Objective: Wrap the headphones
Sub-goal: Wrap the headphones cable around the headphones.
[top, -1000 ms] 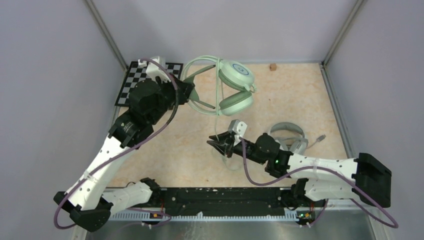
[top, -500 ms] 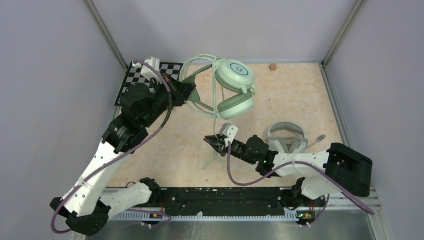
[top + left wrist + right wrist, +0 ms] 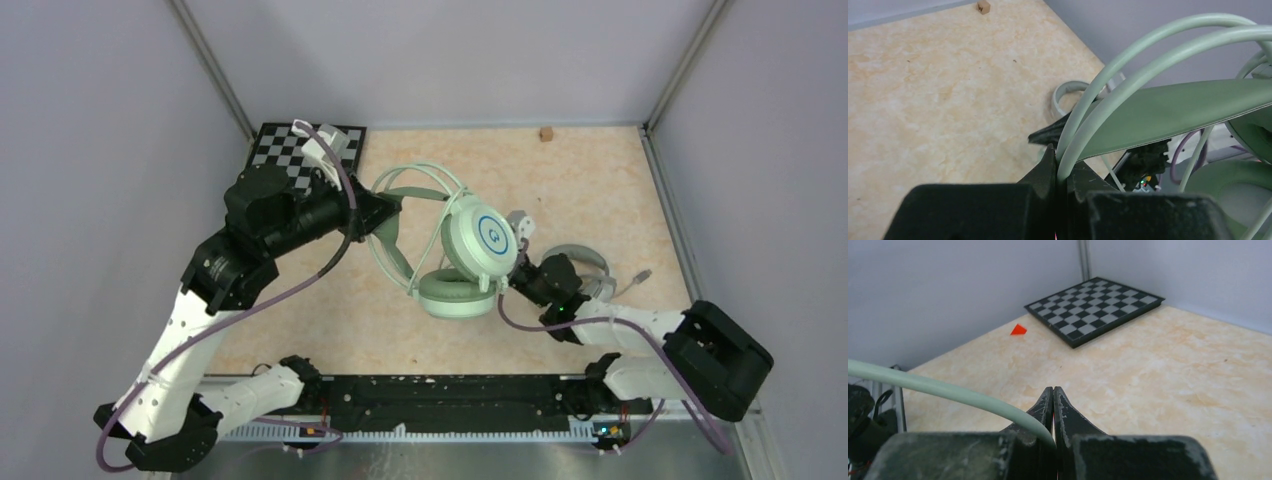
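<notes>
1. Where the left gripper [image 3: 1059, 170] closes, its fingers are clenched on the green headset [image 3: 480, 238]. They pinch the two thin hoops [image 3: 1208, 20] of the headband, which rise from between the fingertips and arch away to their right.
2. The broad strap [image 3: 1173, 112] of the headband runs just under those hoops, starting close beside the fingertips.
3. From above, the headset reaches from the left fingers toward the right arm. One cup [image 3: 482, 238] shows its ringed outer face upward, and the other cup [image 3: 455, 295] sits just nearer the bases.
4. The table [image 3: 600, 180] lies well below the left fingers in the wrist view. The lower cup is held clear of it.
5. The right gripper [image 3: 1053, 396] is also clenched, its fingers grasping the pale-green cable [image 3: 923, 382]. The cable comes in from the left of the fingers and ends pinched between them.
6. From above, the right fingers are hidden under the ringed cup, so only the wrist behind them shows.
7. The white headset [image 3: 585, 262] lies on the table behind the right fingers, partly covered by that arm. In the left wrist view it shows beyond the left fingertips.
8. A checkerboard [image 3: 1098, 307] lies ahead of the right fingers, near the walls, with a small red marker [image 3: 1018, 330] just to its left.
9. A small brown block [image 3: 546, 133] sits at the table's far edge, well apart from both pairs of fingers.
</notes>
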Controlling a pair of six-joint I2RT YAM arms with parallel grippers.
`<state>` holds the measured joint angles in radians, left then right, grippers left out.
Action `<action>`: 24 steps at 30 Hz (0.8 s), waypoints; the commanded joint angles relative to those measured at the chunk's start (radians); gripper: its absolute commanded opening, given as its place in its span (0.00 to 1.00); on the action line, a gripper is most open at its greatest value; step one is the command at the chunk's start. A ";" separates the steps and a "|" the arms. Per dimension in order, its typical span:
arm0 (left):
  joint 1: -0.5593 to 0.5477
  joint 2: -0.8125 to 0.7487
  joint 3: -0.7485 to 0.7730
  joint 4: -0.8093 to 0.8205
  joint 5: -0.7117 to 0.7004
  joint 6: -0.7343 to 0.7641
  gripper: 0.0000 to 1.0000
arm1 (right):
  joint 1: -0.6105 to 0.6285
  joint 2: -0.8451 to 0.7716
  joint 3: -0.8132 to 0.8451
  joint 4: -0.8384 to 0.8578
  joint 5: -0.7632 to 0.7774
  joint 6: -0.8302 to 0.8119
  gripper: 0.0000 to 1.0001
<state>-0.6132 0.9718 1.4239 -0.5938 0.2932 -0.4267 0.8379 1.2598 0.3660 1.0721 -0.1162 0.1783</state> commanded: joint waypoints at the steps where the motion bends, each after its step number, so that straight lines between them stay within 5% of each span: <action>1: 0.001 0.014 0.127 -0.136 -0.030 0.166 0.00 | -0.099 -0.101 0.002 -0.051 -0.043 0.091 0.00; 4: 0.001 0.006 0.132 -0.156 -0.155 0.199 0.00 | -0.136 -0.167 -0.002 -0.104 -0.041 0.091 0.00; 13: 0.000 -0.077 0.038 0.017 -0.221 0.174 0.00 | -0.191 -0.236 0.009 -0.190 -0.039 0.097 0.00; 20: 0.000 -0.022 0.027 -0.116 0.247 0.578 0.00 | -0.285 -0.257 0.120 -0.347 -0.183 0.188 0.00; 24: 0.000 0.007 -0.014 -0.219 0.192 0.828 0.00 | -0.295 -0.298 0.190 -0.474 -0.198 0.209 0.02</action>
<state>-0.6094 0.9722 1.4368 -0.7017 0.3695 0.1310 0.5854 1.0206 0.4591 0.7155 -0.3164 0.3332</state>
